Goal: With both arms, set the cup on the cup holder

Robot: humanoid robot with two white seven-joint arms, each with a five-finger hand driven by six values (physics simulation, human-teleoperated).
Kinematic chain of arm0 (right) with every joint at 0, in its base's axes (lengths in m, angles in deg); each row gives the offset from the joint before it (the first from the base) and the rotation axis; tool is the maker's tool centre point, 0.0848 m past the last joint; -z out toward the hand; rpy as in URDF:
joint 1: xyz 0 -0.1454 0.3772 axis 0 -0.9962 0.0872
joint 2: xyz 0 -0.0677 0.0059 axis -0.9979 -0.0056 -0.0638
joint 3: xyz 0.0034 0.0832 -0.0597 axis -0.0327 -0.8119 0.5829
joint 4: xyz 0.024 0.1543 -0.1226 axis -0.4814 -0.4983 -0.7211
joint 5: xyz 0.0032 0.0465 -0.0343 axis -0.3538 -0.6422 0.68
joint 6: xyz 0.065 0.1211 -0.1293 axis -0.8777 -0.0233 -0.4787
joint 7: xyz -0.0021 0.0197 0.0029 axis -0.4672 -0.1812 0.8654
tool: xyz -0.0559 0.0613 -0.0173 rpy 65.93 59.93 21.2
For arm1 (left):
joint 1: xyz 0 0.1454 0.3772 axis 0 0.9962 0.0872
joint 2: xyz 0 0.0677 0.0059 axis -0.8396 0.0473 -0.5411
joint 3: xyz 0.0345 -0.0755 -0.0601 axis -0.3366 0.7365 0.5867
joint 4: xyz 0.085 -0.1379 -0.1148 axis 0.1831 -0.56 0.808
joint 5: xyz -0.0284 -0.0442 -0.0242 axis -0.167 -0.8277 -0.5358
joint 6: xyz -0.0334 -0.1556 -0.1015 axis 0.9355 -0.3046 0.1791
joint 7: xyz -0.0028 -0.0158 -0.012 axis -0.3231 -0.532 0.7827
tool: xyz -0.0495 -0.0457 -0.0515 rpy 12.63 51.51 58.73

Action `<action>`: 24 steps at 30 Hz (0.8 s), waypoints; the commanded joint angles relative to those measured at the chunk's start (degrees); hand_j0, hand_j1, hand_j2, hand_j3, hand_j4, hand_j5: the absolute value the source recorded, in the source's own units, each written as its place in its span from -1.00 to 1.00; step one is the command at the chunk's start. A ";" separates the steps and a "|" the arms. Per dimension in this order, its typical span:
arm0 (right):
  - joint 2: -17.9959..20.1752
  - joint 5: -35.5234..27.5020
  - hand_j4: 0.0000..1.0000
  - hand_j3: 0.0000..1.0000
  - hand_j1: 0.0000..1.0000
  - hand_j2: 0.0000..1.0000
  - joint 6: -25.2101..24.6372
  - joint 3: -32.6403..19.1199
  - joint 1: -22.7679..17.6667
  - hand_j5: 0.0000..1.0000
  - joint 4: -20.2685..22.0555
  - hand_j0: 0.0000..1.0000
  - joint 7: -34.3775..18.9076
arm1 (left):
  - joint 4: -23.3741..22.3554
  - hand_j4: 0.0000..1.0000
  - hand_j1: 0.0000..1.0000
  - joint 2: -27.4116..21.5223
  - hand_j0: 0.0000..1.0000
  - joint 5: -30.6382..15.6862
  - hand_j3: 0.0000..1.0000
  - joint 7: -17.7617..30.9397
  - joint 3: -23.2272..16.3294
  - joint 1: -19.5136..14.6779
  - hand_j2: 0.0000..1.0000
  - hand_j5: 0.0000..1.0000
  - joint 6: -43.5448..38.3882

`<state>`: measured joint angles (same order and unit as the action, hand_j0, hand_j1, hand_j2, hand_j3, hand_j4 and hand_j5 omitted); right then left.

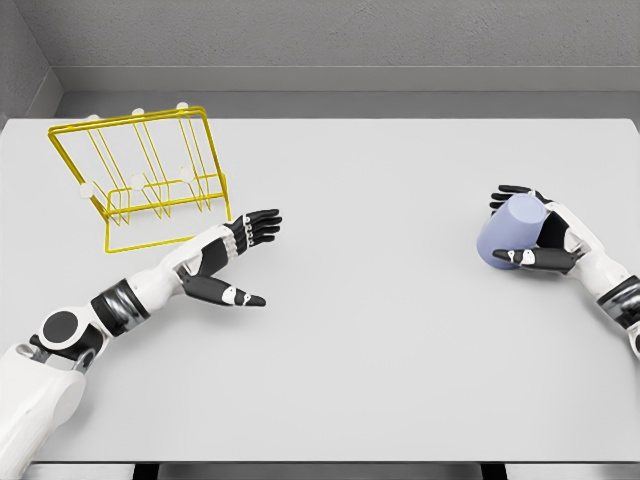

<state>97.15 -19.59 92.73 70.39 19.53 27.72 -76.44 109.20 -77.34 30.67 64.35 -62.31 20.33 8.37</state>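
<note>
Yellow wire cup holder stands far left on the white table, just beyond my left hand, whose fingers are spread and empty. Far right, my right hand is wrapped around the lavender cup, tilted.

A pale grey table fills most of the view under even, soft light. Behind its far edge rises a grey textured wall, meeting a darker side wall at the corner.
</note>
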 commanded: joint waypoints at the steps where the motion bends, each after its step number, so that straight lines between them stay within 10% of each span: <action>1: -0.09 0.30 0.50 0.50 0.50 0.50 0.25 0.05 0.00 0.50 0.01 0.50 0.18 | 0.05 1.00 1.00 -0.03 1.00 -0.37 1.00 0.00 0.00 0.00 1.00 1.00 -0.01; 24: 0.53 1.00 0.46 0.46 0.46 0.46 0.78 -0.21 1.67 0.46 8.27 0.46 0.18 | -0.13 1.00 1.00 -0.03 1.00 -0.28 1.00 0.00 0.18 -0.09 1.00 1.00 -0.01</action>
<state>97.55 -18.29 93.54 70.21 21.20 34.50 -76.25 109.07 -77.31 30.72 64.35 -62.20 20.24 8.31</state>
